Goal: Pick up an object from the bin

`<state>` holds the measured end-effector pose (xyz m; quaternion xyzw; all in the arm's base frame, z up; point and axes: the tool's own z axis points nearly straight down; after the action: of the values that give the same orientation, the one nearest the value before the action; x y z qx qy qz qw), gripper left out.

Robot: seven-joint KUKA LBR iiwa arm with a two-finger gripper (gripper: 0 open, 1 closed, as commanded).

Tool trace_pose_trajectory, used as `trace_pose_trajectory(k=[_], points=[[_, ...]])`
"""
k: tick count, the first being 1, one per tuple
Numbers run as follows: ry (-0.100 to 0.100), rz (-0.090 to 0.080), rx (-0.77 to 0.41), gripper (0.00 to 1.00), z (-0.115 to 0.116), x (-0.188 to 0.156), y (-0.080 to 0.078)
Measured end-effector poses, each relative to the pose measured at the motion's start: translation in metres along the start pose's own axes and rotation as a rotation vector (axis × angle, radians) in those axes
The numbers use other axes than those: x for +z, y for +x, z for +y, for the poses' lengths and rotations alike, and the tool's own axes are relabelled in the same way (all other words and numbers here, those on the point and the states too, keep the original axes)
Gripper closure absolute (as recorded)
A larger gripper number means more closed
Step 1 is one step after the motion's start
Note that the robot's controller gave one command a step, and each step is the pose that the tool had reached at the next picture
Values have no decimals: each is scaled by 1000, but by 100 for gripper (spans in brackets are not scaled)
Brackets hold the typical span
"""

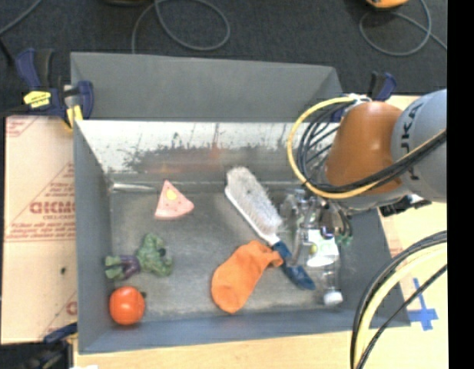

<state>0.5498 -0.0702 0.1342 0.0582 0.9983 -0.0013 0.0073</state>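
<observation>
A small clear bottle [323,258] with a silvery cap lies near the right wall of the bin [221,102], toward its front corner. The gripper [317,231] hangs low over the bottle's far end; how wide it stands cannot be told. Just to the left runs a white-bristled brush [252,201], whose blue handle reaches down beside the bottle. A limp orange cloth [238,277] touches that handle. Well apart on the left lie a pink wedge [173,202], a green plush toy [144,257] and a red round toy [127,304].

The bin [91,229] holds one pink wedge [174,203], one white-bristled brush [254,201], one orange cloth [238,278], one green toy vegetable [147,257], one red tomato [127,305] and one clear bottle [326,258]
</observation>
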Motion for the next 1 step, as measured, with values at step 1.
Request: trace_pose_trajectory(k=[1], points=[[-2, 10, 170, 0, 18, 30, -4]])
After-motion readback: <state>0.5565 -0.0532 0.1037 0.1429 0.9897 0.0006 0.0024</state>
